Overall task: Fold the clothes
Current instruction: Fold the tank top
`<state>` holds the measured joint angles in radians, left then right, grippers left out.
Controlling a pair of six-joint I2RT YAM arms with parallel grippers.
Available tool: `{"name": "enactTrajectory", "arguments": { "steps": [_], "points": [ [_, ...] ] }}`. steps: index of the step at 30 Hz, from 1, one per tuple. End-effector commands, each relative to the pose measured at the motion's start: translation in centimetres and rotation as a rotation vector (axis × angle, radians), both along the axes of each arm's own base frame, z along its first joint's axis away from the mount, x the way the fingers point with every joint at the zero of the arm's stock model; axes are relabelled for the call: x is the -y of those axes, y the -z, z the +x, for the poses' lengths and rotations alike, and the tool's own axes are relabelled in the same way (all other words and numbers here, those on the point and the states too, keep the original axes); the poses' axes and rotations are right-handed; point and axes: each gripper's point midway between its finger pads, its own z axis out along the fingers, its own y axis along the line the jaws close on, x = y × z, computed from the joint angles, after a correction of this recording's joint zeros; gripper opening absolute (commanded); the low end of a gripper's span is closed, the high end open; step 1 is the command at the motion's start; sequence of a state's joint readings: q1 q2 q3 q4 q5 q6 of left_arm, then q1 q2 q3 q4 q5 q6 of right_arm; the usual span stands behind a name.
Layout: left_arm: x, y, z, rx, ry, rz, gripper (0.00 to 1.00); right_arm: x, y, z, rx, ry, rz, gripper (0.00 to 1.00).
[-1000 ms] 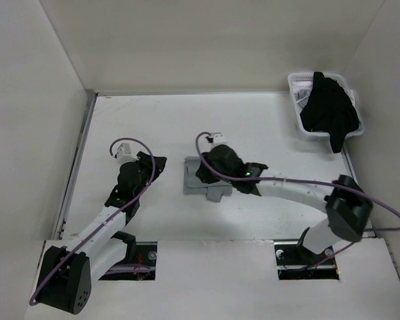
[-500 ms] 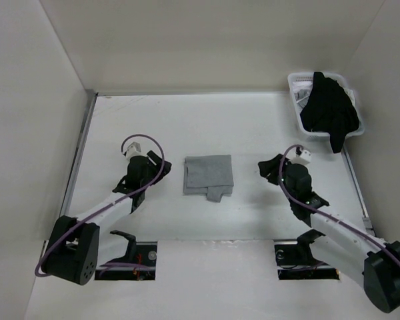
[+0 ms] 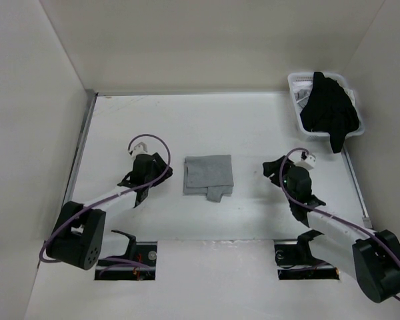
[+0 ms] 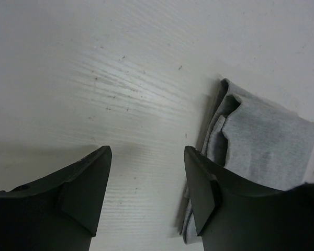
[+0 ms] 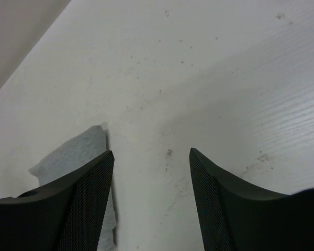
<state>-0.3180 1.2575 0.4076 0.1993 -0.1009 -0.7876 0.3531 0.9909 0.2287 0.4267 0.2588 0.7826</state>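
At the left gripper (image 3: 161, 163): spread wide, released, nothing between the dark fingers (image 4: 83, 193). Aimed across the bench toward the clothes (image 3: 209, 175), near the left side of the pile, not touching. In its wrist view: bare pale surface in the gap, faint parallel streaks, a few dark specks, a soft sheen. Beyond the right finger, the layered grey edge of the clothes (image 4: 261, 141).

At the right gripper (image 3: 272, 167): likewise wide apart and empty, mesh-textured pads (image 5: 89, 204) over bare surface. Pointed toward the same pile from the opposite side, near but clearly apart. In its wrist view: a grey corner of the clothes (image 5: 78, 151) past the left finger, scattered specks and fine grain on the white top.

Between the two: the clothes folded into a compact light grey rectangle, lying flat near the middle of the bench (image 3: 187, 120), one small flap sticking out at the near edge.

Farther out: a white basket (image 3: 295, 81) in the far right corner, a black garment (image 3: 328, 110) heaped in it and hanging over the rim.

Around the bench: plain off-white walls (image 3: 207, 40) on the left, back and right, and a thin rail (image 3: 78, 153) along the left edge.
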Motion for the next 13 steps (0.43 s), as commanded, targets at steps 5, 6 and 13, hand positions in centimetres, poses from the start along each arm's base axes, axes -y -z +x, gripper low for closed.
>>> {"name": "enactTrajectory", "arguments": {
  "steps": [5,6,13],
  "points": [
    [2.9,-3.1,2.9,0.11,0.085,0.004,0.56,0.9,-2.4,0.4,0.131,0.053,0.033,0.64],
    [3.0,-3.1,2.8,0.111,0.089,0.005,0.56,0.8,-2.5,0.4,0.136,0.053,0.033,0.64],
    [3.1,-3.2,2.4,0.111,0.092,0.005,0.57,0.2,-2.8,0.4,0.154,0.04,0.017,0.63]
  ]
}}
